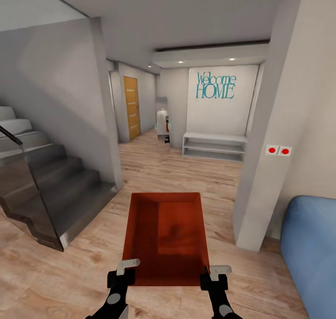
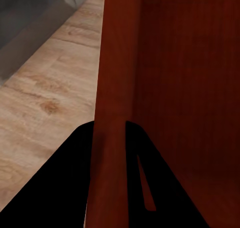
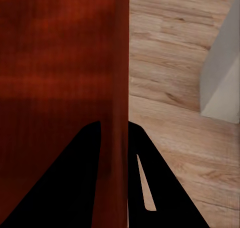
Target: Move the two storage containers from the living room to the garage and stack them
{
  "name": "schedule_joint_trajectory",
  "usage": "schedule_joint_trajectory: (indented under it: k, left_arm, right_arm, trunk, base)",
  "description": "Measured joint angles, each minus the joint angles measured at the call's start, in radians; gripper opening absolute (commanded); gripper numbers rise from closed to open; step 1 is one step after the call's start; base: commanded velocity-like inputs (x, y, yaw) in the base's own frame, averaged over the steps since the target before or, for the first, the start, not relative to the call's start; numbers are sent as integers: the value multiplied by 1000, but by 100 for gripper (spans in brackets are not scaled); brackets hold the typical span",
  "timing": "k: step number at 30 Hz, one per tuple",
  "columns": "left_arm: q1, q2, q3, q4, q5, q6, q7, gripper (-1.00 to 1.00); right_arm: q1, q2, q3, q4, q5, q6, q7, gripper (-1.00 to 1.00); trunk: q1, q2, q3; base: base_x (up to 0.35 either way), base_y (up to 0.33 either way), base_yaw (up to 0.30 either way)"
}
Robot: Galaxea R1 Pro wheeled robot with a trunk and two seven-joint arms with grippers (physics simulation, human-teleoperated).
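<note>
One red-orange open-topped storage container (image 1: pixel 165 230) hangs level in front of me above the light wood plank floor (image 1: pixel 70 272). My left gripper (image 1: pixel 125 272) is shut on its near left wall and my right gripper (image 1: pixel 213 274) on its near right wall. In the left wrist view the thin red wall (image 2: pixel 112 87) runs between the dark fingers of the left gripper (image 2: pixel 111 130). The right wrist view shows the same for the other wall (image 3: pixel 117 77) and the right gripper (image 3: pixel 115 128). The container is empty inside.
A dark staircase (image 1: pixel 60 193) with a glass rail rises at the left. A white pillar (image 1: pixel 266 160) and a blue sofa (image 1: pixel 310 249) stand at the right. Ahead, the hallway leads past a wooden door (image 1: pixel 131 106) toward a white shelf (image 1: pixel 214 146) under a "Welcome HOME" wall.
</note>
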Motion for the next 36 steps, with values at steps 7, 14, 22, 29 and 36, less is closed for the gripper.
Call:
schedule_joint_trajectory:
  k: [7,14,22,29,36]
  left_arm:
    - [0,0,0,0,0,0,0,-100]
    - [0,0,0,0,0,0,0,-100]
    - [0,1,-1,0,-1,3,-1,-100]
    - [0,0,0,0,0,-5,0,-100]
    - [0,0,0,0,0,-3,0,-100]
  right_arm:
    - [0,0,0,0,0,0,0,-100]
    - [0,0,0,1,0,-1,0,-100]
    - [0,1,-1,3,0,-1,-1,-100]
    - [0,0,0,-1,2,-4,-2,-100]
    - [0,0,0,-1,2,-2,-1,-100]
  trunk:
    - [0,0,0]
    - [0,0,0]
    - [0,0,0]
    - [0,0,0]
    - [0,0,0]
  base:
    - [321,0,0]
    - [321,0,0]
    - [321,0,0]
    - [321,0,0]
    - [321,0,0]
